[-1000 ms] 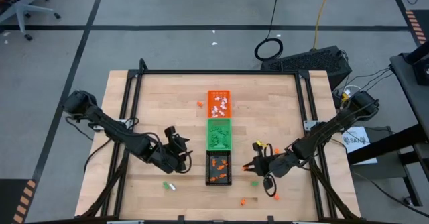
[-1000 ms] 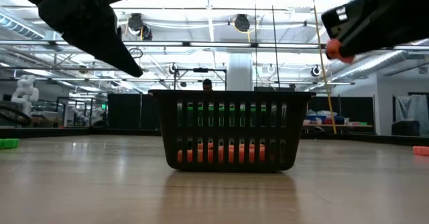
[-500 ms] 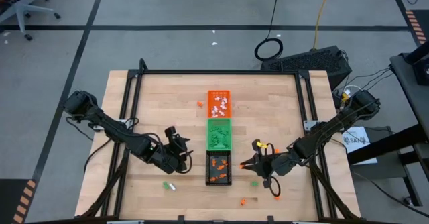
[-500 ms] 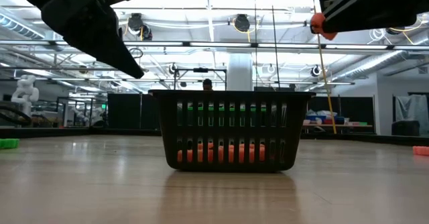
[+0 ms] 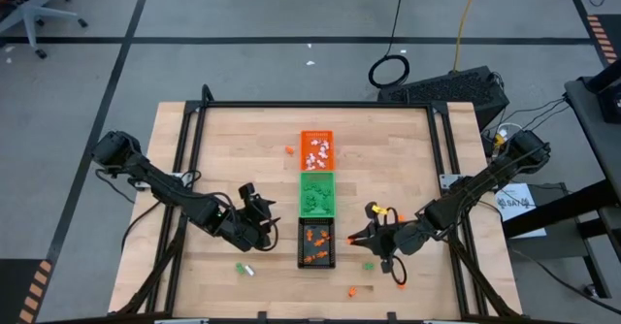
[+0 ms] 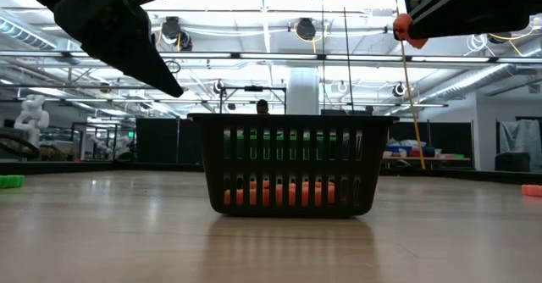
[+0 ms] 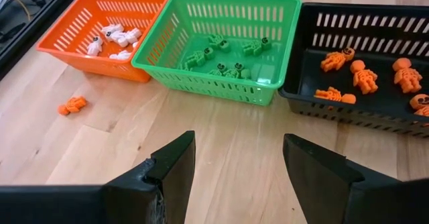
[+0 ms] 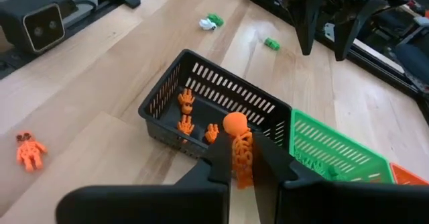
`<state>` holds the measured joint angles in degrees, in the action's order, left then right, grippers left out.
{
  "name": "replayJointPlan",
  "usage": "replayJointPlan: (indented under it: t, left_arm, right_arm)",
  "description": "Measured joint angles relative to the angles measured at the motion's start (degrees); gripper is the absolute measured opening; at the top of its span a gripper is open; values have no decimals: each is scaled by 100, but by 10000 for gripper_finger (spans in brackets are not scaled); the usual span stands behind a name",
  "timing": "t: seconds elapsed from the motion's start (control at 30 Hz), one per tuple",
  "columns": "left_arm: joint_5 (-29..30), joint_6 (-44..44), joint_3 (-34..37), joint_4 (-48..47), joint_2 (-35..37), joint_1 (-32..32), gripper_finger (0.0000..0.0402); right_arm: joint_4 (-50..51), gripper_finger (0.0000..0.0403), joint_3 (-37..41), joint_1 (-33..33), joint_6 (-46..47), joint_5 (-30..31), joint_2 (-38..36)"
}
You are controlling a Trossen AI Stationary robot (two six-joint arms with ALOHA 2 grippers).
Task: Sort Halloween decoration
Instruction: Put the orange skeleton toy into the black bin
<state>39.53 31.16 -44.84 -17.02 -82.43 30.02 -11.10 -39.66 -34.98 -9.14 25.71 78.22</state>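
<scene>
1. High view: three trays stacked mid-frame on the table, orange tray on top, green tray in the middle, black tray lowest. Left claw just left of the black one, right claw just right of it.
2. Low view: black tray dead centre, orange bits showing through the slats. Upper right, orange skeleton poking from the right claw.
3. Left wrist view: left claw part open, nothing in it. White trinkets in orange tray, green trinkets in green, orange trinkets in black.
4. Right wrist view: right claw pinched tight on the orange skeleton, above the black tray's near rim.
</scene>
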Motion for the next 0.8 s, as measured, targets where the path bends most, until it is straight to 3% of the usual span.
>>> replayJointPlan:
  t: [0.43, 0.8]
  left_arm:
    - [0, 4, 0, 49, 0, 0, 223]
    - [0, -11, 0, 221, 2, 1, 223]
  right_arm:
    - [-256, 13, 0, 9, 1389, -17, 2]
    - [-1571, 23, 0, 4, 1587, -42, 386]
